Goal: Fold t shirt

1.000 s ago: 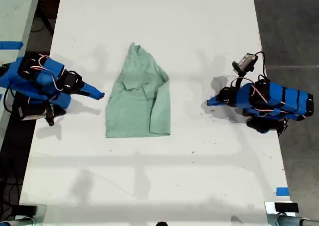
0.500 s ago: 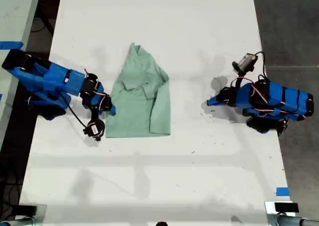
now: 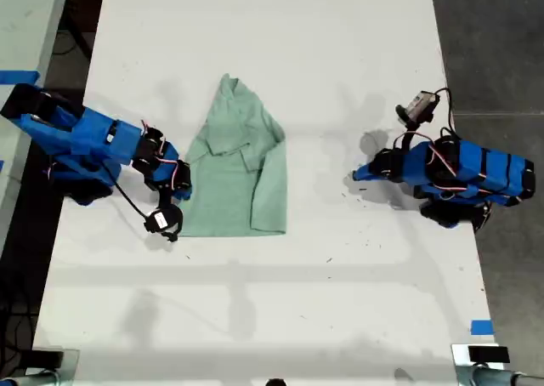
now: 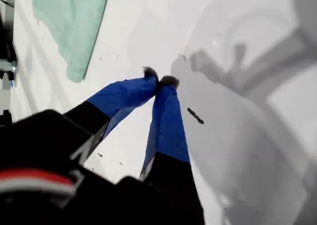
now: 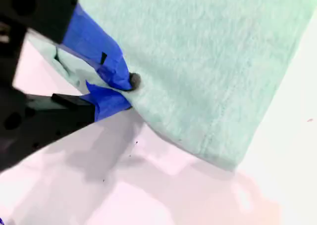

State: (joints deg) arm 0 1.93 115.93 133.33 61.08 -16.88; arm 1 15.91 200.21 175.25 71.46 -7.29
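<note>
Second gripper (image 5: 125, 88) pinched on the edge of the t shirt (image 3: 234, 173) at the exterior view's left side; first gripper (image 4: 159, 80) closed on nothing, well apart over bare table (image 3: 340, 301); best to lift only slightly and carry the edge straight across, keeping layers flat; long axis up-down in the exterior view, narrow end toward its top, mid-table.

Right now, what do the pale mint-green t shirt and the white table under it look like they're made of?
The pale mint-green t shirt looks like soft matte knit cloth: fuzzy weave, a stitched hem, creases. The white table looks like a hard, smooth, faintly glossy board, perhaps laminate; shadows fall crisply on it.
</note>
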